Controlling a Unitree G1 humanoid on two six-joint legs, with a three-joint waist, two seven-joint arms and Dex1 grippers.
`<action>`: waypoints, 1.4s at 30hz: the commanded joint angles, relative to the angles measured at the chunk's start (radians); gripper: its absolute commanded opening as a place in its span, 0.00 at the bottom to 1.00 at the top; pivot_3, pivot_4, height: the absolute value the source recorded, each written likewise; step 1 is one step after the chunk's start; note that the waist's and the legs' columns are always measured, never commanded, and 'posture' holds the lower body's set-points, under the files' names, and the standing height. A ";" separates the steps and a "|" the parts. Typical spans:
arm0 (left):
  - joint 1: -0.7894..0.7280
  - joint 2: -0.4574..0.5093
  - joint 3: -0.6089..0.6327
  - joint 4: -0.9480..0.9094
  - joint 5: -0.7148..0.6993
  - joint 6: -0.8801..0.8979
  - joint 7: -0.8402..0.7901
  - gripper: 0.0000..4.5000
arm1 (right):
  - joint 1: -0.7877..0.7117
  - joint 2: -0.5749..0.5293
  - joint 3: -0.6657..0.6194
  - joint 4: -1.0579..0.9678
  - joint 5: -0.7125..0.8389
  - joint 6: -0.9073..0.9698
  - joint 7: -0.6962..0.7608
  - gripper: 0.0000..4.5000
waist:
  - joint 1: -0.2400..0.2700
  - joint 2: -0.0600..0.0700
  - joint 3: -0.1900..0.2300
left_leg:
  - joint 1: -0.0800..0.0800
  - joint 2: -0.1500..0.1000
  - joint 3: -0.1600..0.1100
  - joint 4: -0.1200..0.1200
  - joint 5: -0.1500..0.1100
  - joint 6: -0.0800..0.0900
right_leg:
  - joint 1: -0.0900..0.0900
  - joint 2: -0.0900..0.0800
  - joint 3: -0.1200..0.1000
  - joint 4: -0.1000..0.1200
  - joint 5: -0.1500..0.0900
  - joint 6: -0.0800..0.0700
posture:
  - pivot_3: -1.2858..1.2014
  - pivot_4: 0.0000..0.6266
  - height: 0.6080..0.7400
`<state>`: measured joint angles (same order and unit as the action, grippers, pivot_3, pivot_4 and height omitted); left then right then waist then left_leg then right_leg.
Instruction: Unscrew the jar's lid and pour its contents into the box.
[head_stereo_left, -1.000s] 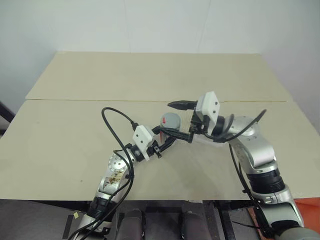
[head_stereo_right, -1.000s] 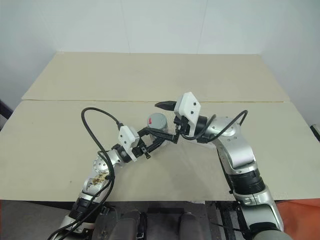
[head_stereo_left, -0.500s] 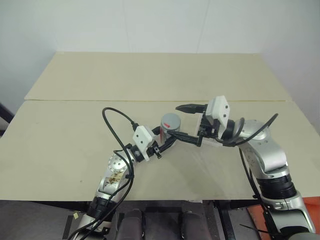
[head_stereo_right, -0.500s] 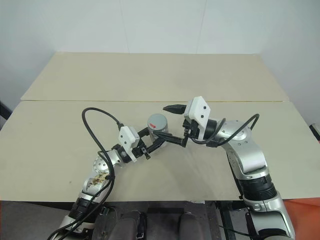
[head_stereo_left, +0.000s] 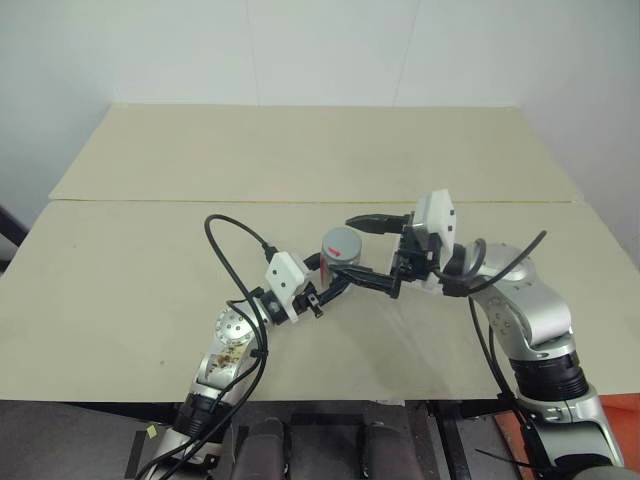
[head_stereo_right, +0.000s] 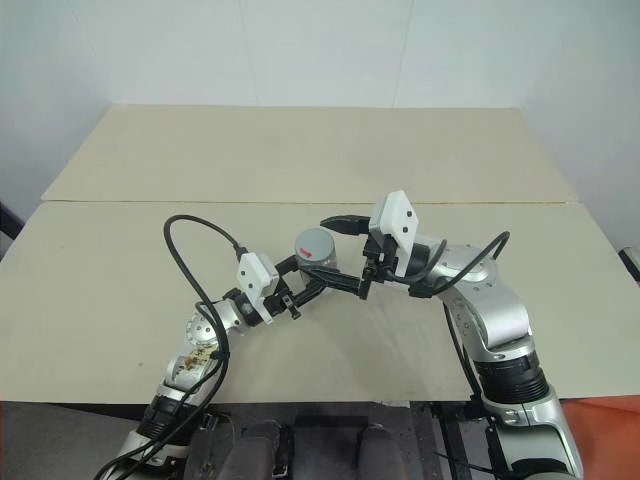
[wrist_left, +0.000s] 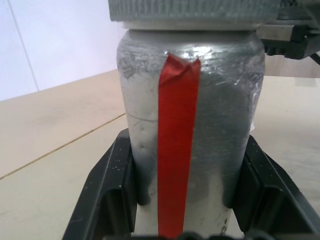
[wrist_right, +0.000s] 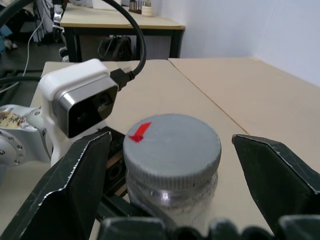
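right gripper (head_stereo_left: 368, 250) rolled, jar (wrist_left: 187, 120) base hidden

I see the jar (wrist_left: 187, 135) upright above the table, a red tape strip down its cloudy side, its grey ribbed lid (wrist_right: 172, 150) screwed on, red-marked on top.

Beige table (head_stereo_left: 300, 150), white wall (head_stereo_left: 300, 50)
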<state>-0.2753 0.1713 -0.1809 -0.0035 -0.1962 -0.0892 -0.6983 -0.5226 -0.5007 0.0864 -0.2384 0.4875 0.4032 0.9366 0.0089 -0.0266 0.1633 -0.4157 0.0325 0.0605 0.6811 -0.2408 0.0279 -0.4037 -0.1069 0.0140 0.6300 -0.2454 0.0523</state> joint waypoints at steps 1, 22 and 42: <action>-0.008 -0.003 -0.003 -0.023 -0.004 -0.030 0.001 0.46 | -0.022 0.004 -0.012 -0.015 0.019 0.004 0.005 0.96 | 0.000 0.000 0.000 | 0.000 0.000 0.000 0.000 0.000 0.000 | 0.000 0.000 0.000 0.000 0.000 0.000 | 0.52 0.24 1.00; -0.010 0.003 -0.009 -0.008 0.008 -0.042 -0.002 0.46 | -0.047 0.038 -0.095 -0.033 0.166 0.111 -0.027 0.65 | 0.000 0.000 0.000 | 0.000 0.000 0.000 0.000 0.000 0.000 | 0.000 0.000 0.000 0.000 0.000 0.000 | 0.52 0.24 1.00; -0.003 -0.009 -0.016 -0.082 0.007 -0.005 0.046 0.46 | 0.436 -0.129 -0.562 -0.144 0.044 0.211 -0.468 0.65 | 0.009 0.002 -0.001 | -0.001 -0.001 0.001 0.000 0.000 0.000 | 0.001 -0.001 0.000 -0.001 0.000 0.001 | 0.52 0.24 1.00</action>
<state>-0.2655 0.1693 -0.1965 -0.0407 -0.1783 -0.0900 -0.6590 -0.0980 -0.6118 -0.4400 -0.3379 0.5532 0.5967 0.5042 0.0183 -0.0242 0.1619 -0.4158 0.0319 0.0613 0.6809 -0.2410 0.0282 -0.4027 -0.1075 0.0154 0.6294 -0.2452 0.0529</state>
